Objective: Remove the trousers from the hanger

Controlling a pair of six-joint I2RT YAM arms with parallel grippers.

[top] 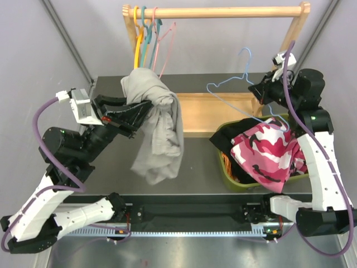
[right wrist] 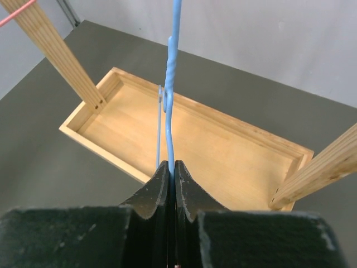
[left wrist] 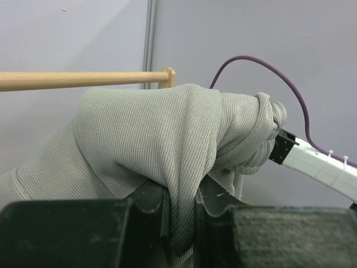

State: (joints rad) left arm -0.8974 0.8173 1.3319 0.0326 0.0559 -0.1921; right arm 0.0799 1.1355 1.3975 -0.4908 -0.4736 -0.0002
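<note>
Dark table [top: 195, 162] carries two things — a wooden rack's tray base [top: 215, 111] and a green bin [top: 237, 180].

No text, label, brand or number could be read on the plain grey cloth trousers [top: 160, 129] or the pale wooden rack [top: 223, 11].

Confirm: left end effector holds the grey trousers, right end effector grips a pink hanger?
Wrong colour: the right end effector grips a blue hanger, as the right wrist view shows. The left end effector does hold the grey trousers.
</note>
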